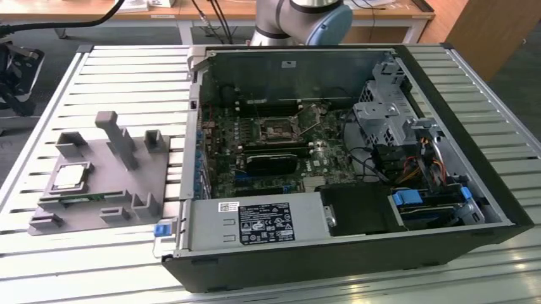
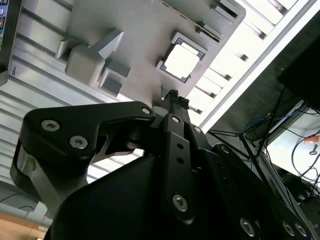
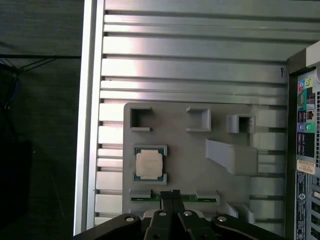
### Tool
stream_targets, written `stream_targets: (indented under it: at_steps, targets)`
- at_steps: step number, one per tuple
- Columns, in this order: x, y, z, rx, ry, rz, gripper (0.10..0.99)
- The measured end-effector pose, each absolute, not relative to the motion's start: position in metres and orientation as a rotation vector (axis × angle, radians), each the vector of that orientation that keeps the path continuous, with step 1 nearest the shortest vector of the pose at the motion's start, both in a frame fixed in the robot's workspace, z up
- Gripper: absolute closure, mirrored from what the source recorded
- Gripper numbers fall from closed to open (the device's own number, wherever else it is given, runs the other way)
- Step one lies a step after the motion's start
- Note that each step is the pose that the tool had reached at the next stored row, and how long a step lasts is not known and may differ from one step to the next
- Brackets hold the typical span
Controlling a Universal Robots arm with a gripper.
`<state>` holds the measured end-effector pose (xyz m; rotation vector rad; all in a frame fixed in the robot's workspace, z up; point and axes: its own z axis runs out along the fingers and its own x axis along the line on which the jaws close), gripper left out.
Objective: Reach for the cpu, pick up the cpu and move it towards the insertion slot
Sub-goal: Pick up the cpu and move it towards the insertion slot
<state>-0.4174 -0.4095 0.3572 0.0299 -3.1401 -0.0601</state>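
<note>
Aluminium slats make up our table (image 1: 127, 76); on it lies the open case (image 1: 338, 269), with the arm (image 1: 305, 19) rising behind its far wall. Beside the case, on the exterior view's left, sits our grey fixture (image 1: 114, 183). In both wrist views we see the gripper (image 3: 172, 193) (image 2: 173, 94) above the fixture's edge, pointing down, fingers pressed together on nothing. The slot (image 1: 277, 132) sits inside the case. The cpu (image 1: 70, 177) lies flat in a fixture recess, silver top up, square to the fixture's edges, near the fingertips yet apart.
</note>
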Motion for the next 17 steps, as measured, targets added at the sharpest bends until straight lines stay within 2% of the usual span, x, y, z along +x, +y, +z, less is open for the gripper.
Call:
stream_targets:
  at_steps: [5,6,7,9,10,12,13,14,15,16,17]
  targets:
    - [-0.420,-0.410,0.354,0.030,-3.140,-0.058,0.973]
    - [-0.420,-0.410,0.353,0.030,-3.140,-0.057,0.918]
    - [-0.420,-0.410,0.353,0.030,-3.140,-0.057,0.918]
    - [-0.420,-0.410,0.352,0.030,-3.140,-0.057,0.792]
    - [-0.420,-0.410,0.351,0.030,-3.140,-0.057,0.792]
    - [-0.420,-0.410,0.349,0.030,-3.140,-0.057,0.675]
    - [-0.420,-0.410,0.347,0.030,-3.140,-0.057,0.675]
    - [-0.420,-0.410,0.346,0.030,-3.140,-0.057,0.616]
    - [-0.420,-0.410,0.344,0.030,-3.140,-0.057,0.616]
    - [-0.420,-0.410,0.340,0.030,-3.140,-0.057,0.502]
    - [-0.420,-0.410,0.339,0.030,-3.140,-0.057,0.443]
